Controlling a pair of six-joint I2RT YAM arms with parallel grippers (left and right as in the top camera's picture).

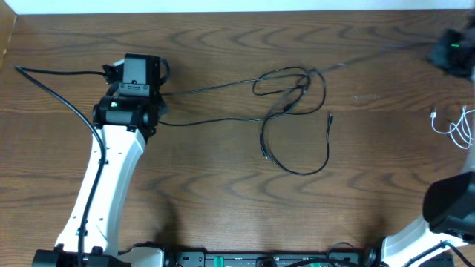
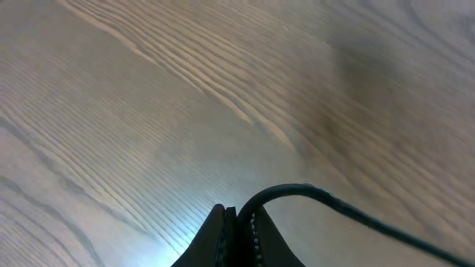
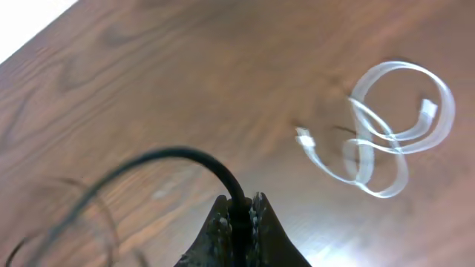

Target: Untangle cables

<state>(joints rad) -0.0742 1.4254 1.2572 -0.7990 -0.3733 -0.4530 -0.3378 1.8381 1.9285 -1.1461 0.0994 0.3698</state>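
Coiling white cable (image 1: 462,126) lies apart from black cables (image 1: 300,89).

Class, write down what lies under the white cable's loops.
Only bare wooden table shows under the white cable; where its loops cross, the lower strand is partly covered.

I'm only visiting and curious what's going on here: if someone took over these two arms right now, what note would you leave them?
Left gripper: shut on a strand of the black cables, on the table's left side.
Right gripper: shut on another black strand, near the far right corner.
Black cables: looped and crossed mid-table, with strands running out toward both grippers.
White cable: lies apart by the right edge, coiled in its own loops.
Done: white is clear of the black.
Left: the black crossings are not yet undone.
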